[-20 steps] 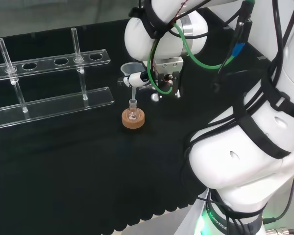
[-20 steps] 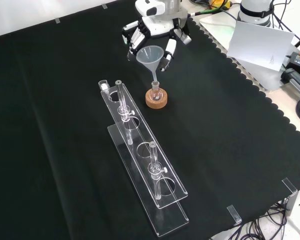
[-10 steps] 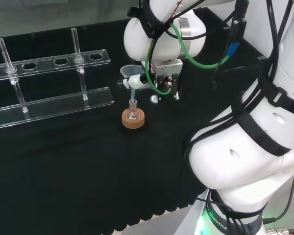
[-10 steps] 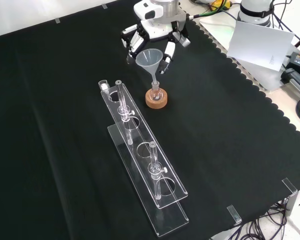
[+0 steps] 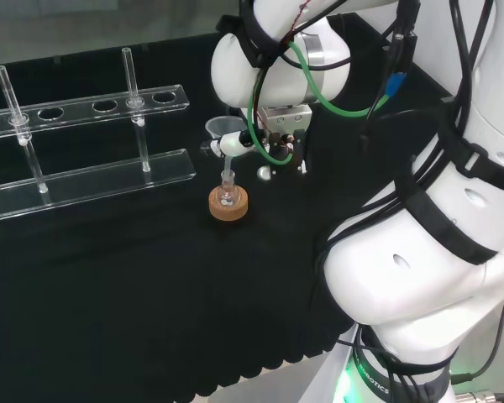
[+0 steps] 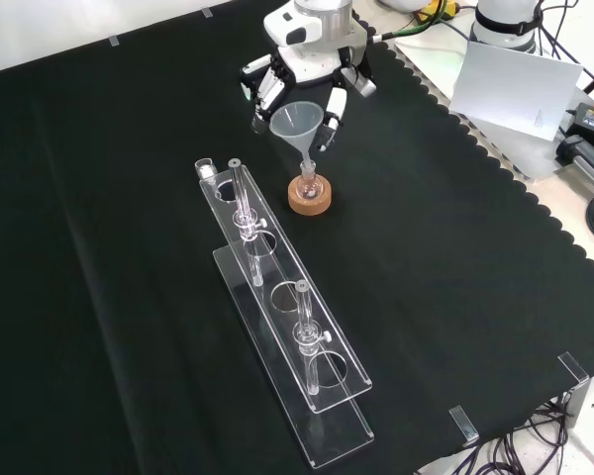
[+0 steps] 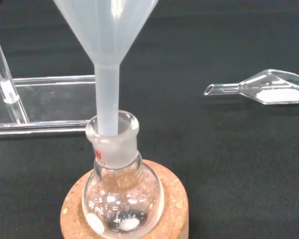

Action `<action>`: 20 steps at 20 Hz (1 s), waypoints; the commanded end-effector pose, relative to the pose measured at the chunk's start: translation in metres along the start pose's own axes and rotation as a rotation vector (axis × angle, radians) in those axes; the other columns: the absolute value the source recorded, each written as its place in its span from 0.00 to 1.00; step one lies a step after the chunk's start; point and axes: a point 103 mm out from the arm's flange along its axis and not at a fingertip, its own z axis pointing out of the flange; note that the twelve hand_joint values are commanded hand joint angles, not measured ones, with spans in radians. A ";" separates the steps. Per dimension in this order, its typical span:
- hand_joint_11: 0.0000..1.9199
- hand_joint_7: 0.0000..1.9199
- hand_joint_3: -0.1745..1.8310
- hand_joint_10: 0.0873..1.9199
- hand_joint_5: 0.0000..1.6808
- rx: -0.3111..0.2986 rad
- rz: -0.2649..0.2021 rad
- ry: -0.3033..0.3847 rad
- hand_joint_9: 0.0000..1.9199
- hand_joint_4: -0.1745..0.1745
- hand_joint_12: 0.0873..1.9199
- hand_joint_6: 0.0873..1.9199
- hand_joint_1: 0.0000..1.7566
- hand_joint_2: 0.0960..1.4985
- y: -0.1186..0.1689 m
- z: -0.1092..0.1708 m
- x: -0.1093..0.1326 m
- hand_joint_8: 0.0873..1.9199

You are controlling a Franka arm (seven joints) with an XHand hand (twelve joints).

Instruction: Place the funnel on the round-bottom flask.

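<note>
Hand pinched the funnel, stem tip inside the round-bottom flask neck on its cork ring, flask glass faint, palm hidden by white links.

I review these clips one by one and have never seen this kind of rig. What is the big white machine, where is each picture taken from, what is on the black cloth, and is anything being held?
The white shapes are the links of one robot arm, which ends in a black and white hand instead of a gripper. The head view looks over the arm from behind, the front view faces it from across the bench, and the wrist view looks past the palm.

On the black cloth a small round-bottom flask sits on a cork ring. Beside it stands a clear rack with glass tubes, and a clear scoop holding white powder lies nearby.

The hand holds a funnel between its curled fingers. The wrist view shows its stem already inside the flask's neck.
</note>
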 end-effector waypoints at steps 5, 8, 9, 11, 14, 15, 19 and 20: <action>0.07 0.54 0.21 0.11 0.44 -0.005 -0.002 0.009 0.49 0.62 0.75 0.09 0.34 0.43 0.000 0.011 0.001 0.22; 0.07 0.54 0.21 0.11 0.43 -0.015 0.004 0.011 0.49 0.62 0.75 0.09 0.34 0.43 -0.002 0.016 -0.003 0.22; 0.07 0.54 0.22 0.11 0.43 -0.018 0.006 0.014 0.49 0.62 0.75 0.09 0.34 0.43 -0.003 0.018 -0.004 0.22; 0.07 0.54 0.22 0.11 0.43 -0.019 0.010 0.015 0.49 0.62 0.75 0.09 0.34 0.43 -0.005 0.020 -0.005 0.22; 0.07 0.54 0.22 0.11 0.43 -0.023 0.008 0.021 0.49 0.62 0.75 0.09 0.34 0.43 -0.007 0.024 -0.006 0.22; 0.07 0.54 0.22 0.11 0.43 -0.023 0.007 0.022 0.49 0.62 0.75 0.09 0.34 0.43 -0.007 0.025 -0.006 0.22; 0.07 0.54 0.22 0.11 0.43 -0.017 0.003 0.028 0.49 0.62 0.75 0.10 0.34 0.42 -0.005 0.031 -0.004 0.22; 0.07 0.54 0.22 0.11 0.43 -0.018 0.005 0.029 0.49 0.62 0.75 0.10 0.34 0.42 -0.005 0.032 -0.004 0.22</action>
